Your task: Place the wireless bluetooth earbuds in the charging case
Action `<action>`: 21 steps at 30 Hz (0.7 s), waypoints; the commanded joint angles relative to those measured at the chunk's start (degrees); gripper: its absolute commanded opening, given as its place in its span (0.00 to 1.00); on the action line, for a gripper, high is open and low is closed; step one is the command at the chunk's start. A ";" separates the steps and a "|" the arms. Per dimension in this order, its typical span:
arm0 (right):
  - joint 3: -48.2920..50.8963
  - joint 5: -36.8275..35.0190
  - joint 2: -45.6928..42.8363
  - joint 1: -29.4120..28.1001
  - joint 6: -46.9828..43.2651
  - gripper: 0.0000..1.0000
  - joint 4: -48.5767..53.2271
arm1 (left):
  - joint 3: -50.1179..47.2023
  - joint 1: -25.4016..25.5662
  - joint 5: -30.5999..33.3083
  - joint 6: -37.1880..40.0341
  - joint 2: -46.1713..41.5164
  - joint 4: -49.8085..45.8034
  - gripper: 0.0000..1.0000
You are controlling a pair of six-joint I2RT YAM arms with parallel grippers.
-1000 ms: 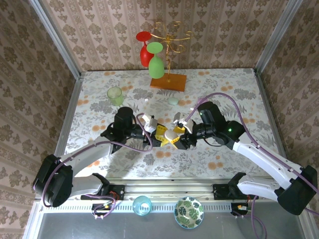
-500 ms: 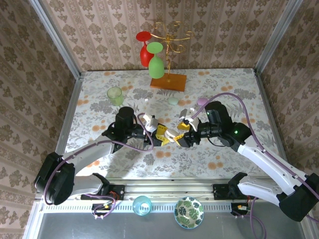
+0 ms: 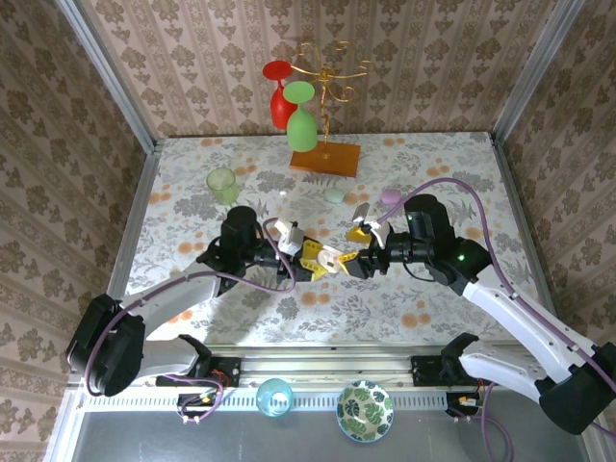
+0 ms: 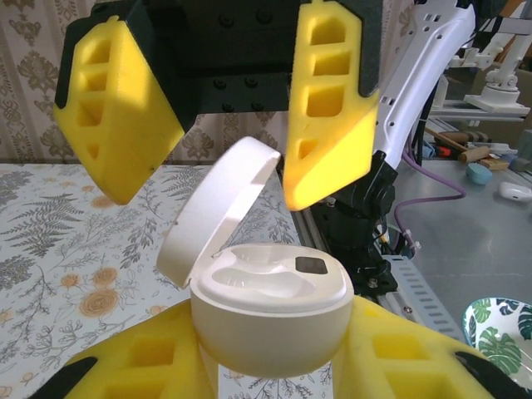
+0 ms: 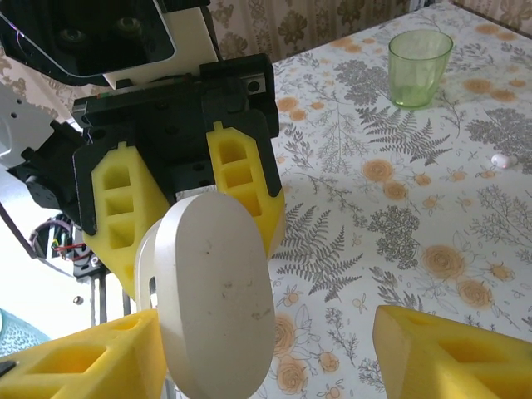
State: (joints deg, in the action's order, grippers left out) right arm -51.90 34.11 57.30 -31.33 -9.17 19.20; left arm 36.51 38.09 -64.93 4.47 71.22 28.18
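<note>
So the whole thing sits in a little booth with brownish damask wallpaper [image 3: 192,58] on three sides, and the table [image 3: 433,164] has a floral cloth with ferns and orange blossoms. At the back there's a gold stand [image 3: 332,72] on an orange base with a red and a green wine glass hanging upside down. A green cup [image 3: 222,184] stands back left. Two small oval pebbles, one pale green [image 3: 334,195] and one pinkish [image 3: 391,195], lie further right. On the near rail, in front of the arm bases, there's a blue cup [image 3: 274,396] and a leaf-patterned bowl [image 3: 365,410].

Both arms reach in low and meet mid-table, wrists pointing at each other. The left gripper [image 3: 318,262] is clamped on the charging case [image 4: 270,312], yellow pads on both sides of its lower half, holding it off the cloth. The lid [image 4: 218,208] is flipped up and tilted back. Can tell from the left wrist view that nothing sits in the moulded wells.

The right gripper [image 3: 354,247] hovers right at the case with its fingers spread apart, one either side of the raised lid, gripping nothing.

One tiny whitish earbud [image 5: 499,160] lies loose on the cloth, right of the green cup and well apart from both grippers
</note>
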 commanded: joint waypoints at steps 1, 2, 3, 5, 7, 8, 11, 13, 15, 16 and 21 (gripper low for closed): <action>0.79 -3.21 -2.17 0.22 1.74 0.68 -3.51 | -1.15 -0.94 -1.07 -1.98 -0.47 4.16 0.27; 0.96 -4.81 -2.43 0.26 2.16 0.69 -3.85 | -1.44 -1.09 -1.27 -2.71 -0.47 5.35 0.27; 0.93 -5.77 -2.52 0.31 2.38 0.69 -3.99 | -1.51 -1.21 -1.36 -3.33 -0.38 6.20 0.27; 0.82 -7.05 -2.67 0.39 2.57 0.69 -3.84 | -1.78 -1.59 -1.73 -4.57 -0.18 8.30 0.27; 0.55 -9.73 -2.33 0.47 3.36 0.69 -3.73 | -1.96 -1.81 -2.11 -5.60 0.01 9.78 0.27; 0.40 -10.51 -2.39 0.52 3.67 0.69 -3.78 | -2.01 -1.83 -2.22 -5.94 0.06 10.34 0.27; 0.50 -9.81 -2.45 0.57 4.06 0.69 -4.17 | -2.13 -2.00 -2.17 -6.40 0.36 11.22 0.27; 0.51 -9.64 -2.41 0.57 4.67 0.69 -4.63 | -2.06 -1.96 -2.30 -6.82 0.54 11.75 0.27; 0.58 -10.01 -2.54 0.54 5.57 0.69 -5.53 | -2.11 -2.05 -2.41 -7.27 0.50 12.36 0.27; 0.65 -9.54 -2.71 0.57 5.73 0.69 -5.86 | -2.22 -2.13 -2.12 -7.28 0.48 12.59 0.27; 1.20 -2.80 -3.70 0.55 5.99 0.70 -7.08 | -2.89 -2.65 0.44 -7.39 0.35 13.60 0.27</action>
State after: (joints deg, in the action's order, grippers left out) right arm -51.53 27.40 55.31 -30.89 -4.23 14.61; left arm 34.39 35.92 -65.08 -1.83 71.42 38.85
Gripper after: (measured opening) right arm 0.698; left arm 0.325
